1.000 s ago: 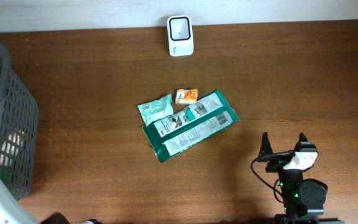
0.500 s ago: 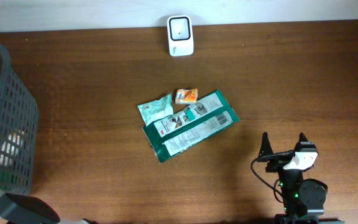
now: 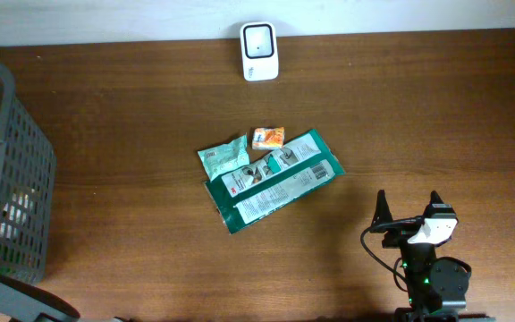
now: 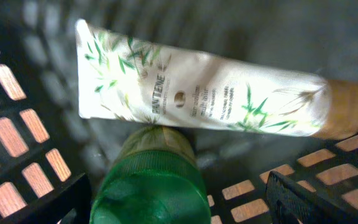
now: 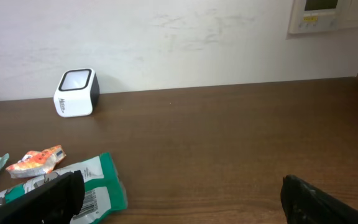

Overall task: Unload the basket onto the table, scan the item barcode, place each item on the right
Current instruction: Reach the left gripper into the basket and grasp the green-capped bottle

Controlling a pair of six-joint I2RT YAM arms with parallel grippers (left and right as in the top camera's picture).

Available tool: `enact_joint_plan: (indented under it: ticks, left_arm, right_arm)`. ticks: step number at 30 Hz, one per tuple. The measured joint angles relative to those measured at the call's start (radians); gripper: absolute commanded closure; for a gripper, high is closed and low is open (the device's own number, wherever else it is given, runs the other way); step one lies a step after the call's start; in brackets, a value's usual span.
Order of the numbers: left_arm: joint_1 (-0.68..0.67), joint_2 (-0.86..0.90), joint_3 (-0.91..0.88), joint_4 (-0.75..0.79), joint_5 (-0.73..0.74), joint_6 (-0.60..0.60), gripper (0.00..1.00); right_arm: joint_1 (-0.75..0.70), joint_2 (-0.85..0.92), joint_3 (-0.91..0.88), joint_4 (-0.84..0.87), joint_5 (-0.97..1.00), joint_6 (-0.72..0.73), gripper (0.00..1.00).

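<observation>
In the left wrist view a white Pantene tube (image 4: 197, 93) with a tan cap lies across the floor of the grey basket (image 4: 17, 99). A green bottle (image 4: 151, 180) lies just in front of the tube. My left gripper (image 4: 179, 202) is open, one finger on each side of the bottle's round end, not pressing it. The white barcode scanner (image 3: 259, 51) stands at the table's far edge. My right gripper (image 3: 409, 207) sits open at the near right, holding nothing, and faces the far wall, right of the scanner.
A long green packet (image 3: 274, 182) with a printed barcode, a small orange packet (image 3: 268, 137) and a pale green wrapper (image 3: 223, 158) lie mid-table. The basket (image 3: 12, 179) fills the left edge. My left arm (image 3: 16, 300) shows at its near corner.
The left arm has shifted at the basket's near corner, a dark link replacing the white one seen earlier. The right arm and the packets have not moved.
</observation>
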Motion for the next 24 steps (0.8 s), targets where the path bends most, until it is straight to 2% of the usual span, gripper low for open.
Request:
enact_joint_plan:
  ticks: [10, 18, 24]
  left_arm:
    - [0.000, 0.000, -0.093, 0.056, -0.049, 0.000, 0.16]
    - [0.002, 0.000, -0.147, 0.098, -0.054, 0.000, 0.32]
    - [0.002, 0.000, -0.148, 0.108, -0.053, 0.000, 0.36]
  right_arm:
    - [0.000, 0.000, 0.000, 0.000, 0.000, 0.000, 0.02]
    - [0.000, 0.000, 0.000, 0.000, 0.000, 0.001, 0.02]
    - [0.000, 0.000, 0.000, 0.000, 0.000, 0.000, 0.02]
